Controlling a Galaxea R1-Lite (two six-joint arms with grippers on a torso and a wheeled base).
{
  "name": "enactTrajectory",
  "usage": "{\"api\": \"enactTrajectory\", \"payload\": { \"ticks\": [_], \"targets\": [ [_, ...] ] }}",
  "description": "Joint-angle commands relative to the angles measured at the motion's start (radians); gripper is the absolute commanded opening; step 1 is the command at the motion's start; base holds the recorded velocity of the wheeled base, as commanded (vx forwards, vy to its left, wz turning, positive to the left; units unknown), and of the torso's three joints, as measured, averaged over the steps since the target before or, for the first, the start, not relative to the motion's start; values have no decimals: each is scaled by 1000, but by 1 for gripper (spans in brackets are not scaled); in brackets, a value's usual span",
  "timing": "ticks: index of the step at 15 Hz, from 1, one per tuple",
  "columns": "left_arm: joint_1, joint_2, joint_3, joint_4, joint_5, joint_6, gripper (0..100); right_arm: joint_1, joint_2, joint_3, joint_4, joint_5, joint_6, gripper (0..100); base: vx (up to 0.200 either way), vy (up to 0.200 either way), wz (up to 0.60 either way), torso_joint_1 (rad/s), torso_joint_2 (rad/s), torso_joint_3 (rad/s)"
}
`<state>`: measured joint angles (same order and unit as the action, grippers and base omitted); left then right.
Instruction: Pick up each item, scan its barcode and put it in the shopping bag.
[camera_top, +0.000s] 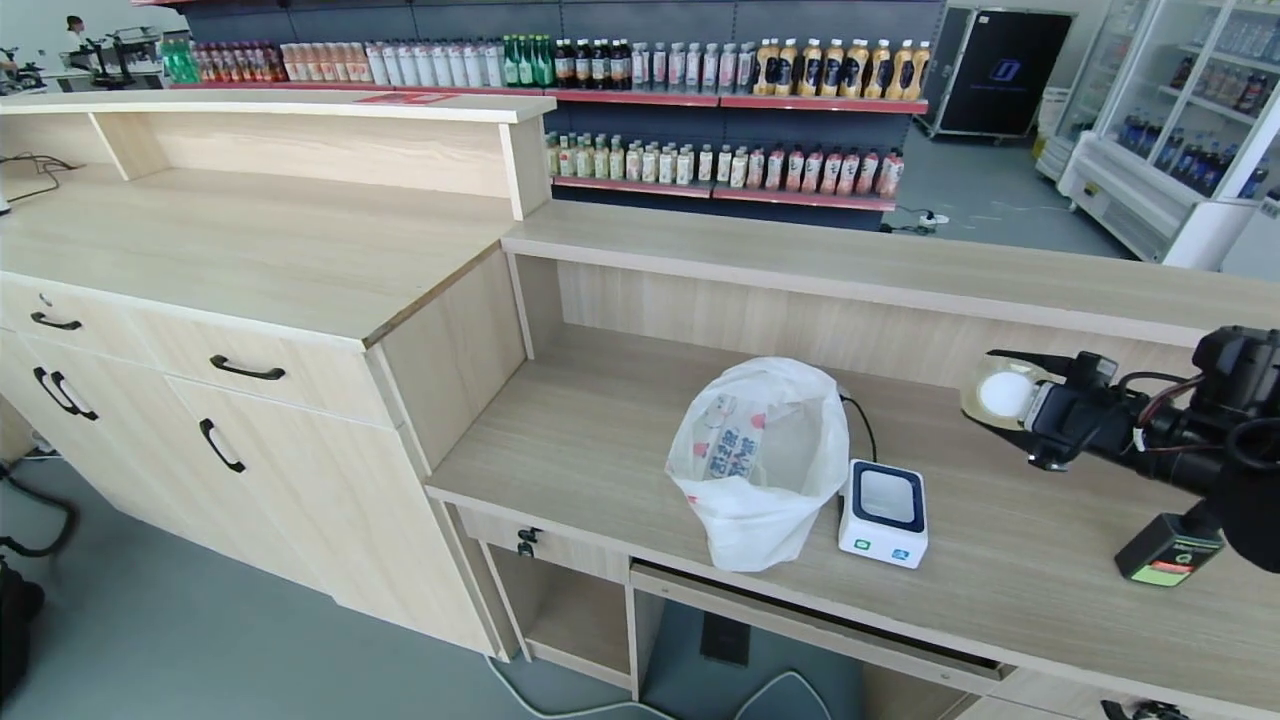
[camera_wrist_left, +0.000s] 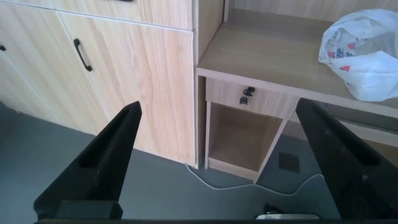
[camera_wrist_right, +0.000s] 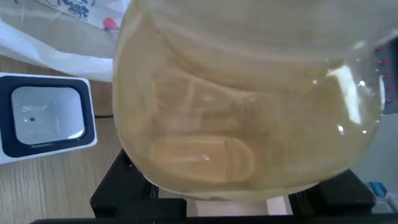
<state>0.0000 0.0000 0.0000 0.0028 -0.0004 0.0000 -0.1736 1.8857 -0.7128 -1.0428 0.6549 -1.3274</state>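
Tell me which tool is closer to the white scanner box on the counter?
Right. The right tool holds a clear container over the counter, beside the scanner. The left tool hangs open over the floor, past the bag.

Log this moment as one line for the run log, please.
right hand: shut on clear container, held right of scanner | left hand: open, empty | shopping bag: open
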Motion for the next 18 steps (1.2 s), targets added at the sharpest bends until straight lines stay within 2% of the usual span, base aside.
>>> {"api": "enactTrajectory", "payload": {
  "ticks": [1, 6, 11, 18],
  "targets": [
    [0, 0, 0, 0, 0, 0, 100, -6, 93, -31, -28, 29, -39, 0, 0, 0, 0, 0, 0, 0],
    [0, 0, 0, 0, 0, 0, 100, -33, 211, -63, -71, 95, -75, 0, 0, 0, 0, 0, 0, 0],
    [0, 0, 0, 0, 0, 0, 100, 0, 286, -77, -76, 149, -78, 0, 0, 0, 0, 0, 0, 0],
    [0, 0, 0, 0, 0, 0, 100, 49, 371, -120, -94, 149, -88, 0, 0, 0, 0, 0, 0, 0]
  ]
}}
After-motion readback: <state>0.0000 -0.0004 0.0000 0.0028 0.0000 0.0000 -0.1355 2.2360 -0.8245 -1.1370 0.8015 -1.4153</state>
